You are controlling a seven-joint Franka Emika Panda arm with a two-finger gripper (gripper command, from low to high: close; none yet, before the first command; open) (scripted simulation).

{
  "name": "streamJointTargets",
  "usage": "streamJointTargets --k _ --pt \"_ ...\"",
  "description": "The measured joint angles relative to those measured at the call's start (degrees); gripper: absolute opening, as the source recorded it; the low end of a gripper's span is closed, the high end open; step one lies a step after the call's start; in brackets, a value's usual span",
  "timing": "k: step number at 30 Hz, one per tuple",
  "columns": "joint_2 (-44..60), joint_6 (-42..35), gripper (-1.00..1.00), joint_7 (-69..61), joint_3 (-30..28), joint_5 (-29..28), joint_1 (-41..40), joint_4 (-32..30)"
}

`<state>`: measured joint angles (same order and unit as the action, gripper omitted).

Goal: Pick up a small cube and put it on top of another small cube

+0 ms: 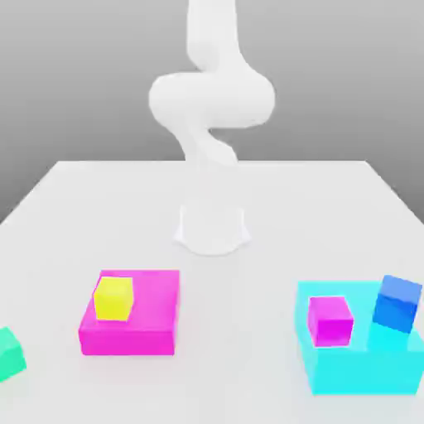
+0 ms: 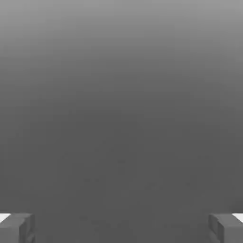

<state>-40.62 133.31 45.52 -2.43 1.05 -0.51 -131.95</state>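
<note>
The claw (image 2: pixel 121 228) is standing wide open, its two fingers (image 2: pixel 16 227) gripping nothing. The green cube (image 1: pixel 10 354) is sitting at the table (image 1: pixel 212 281)'s front edge, near the exterior view's left corner. Beside it a yellow cube (image 1: pixel 113 298) is resting on a pink block (image 1: pixel 149 319).

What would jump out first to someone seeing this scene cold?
Bright blocks on the white table: a yellow cube sits on a magenta slab at the exterior view's left, and a magenta cube and blue cube sit on a cyan slab at its right. A green cube lies at the left edge.
</note>
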Motion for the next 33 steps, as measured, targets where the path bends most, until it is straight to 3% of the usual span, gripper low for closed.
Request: streamJointTargets --k 18,28,33 --pt "37.75 10.97 0.0 -4.64 -15.79 10.88 -7.01 -1.22" --pt "58.02 17.32 0.0 -5.6 -19.64 14.59 -14.95 -2.01" --pt "68.38 24.19 0.0 -9.4 -14.83 20.02 -20.04 -0.15"
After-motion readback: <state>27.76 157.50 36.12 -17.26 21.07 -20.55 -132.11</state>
